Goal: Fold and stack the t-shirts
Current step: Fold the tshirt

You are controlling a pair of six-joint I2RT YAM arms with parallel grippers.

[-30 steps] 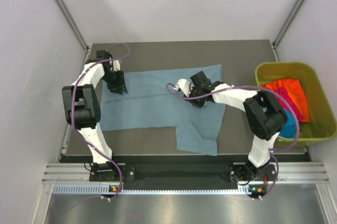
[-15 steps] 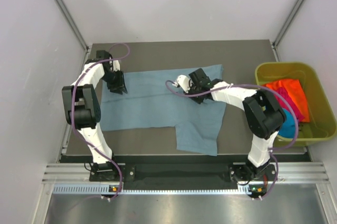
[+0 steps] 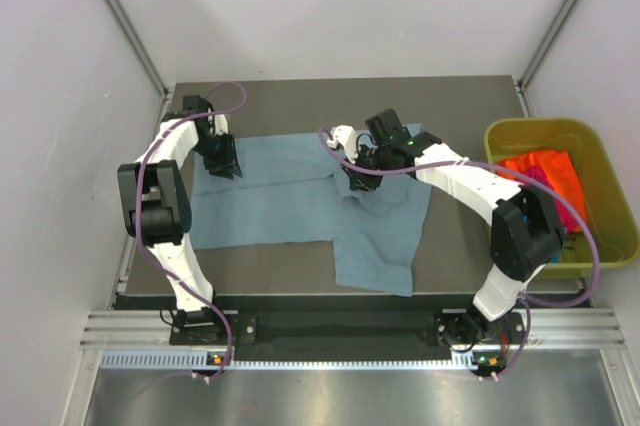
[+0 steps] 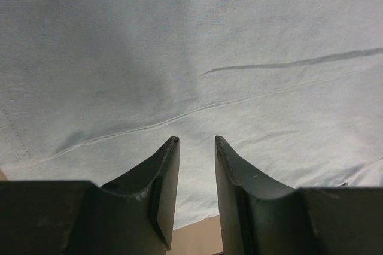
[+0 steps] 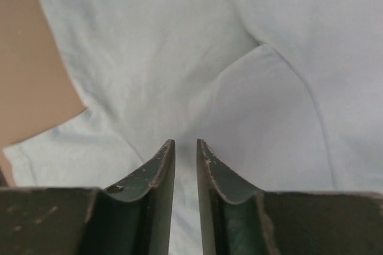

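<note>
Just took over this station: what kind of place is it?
Probably a lab test cell, not a home: plain white walls box in a dark table, an aluminium rail runs along its front, and spare shirts sit in a green bin.

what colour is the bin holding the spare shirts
The bin is olive yellow-green, clearest in the top external view.
</note>
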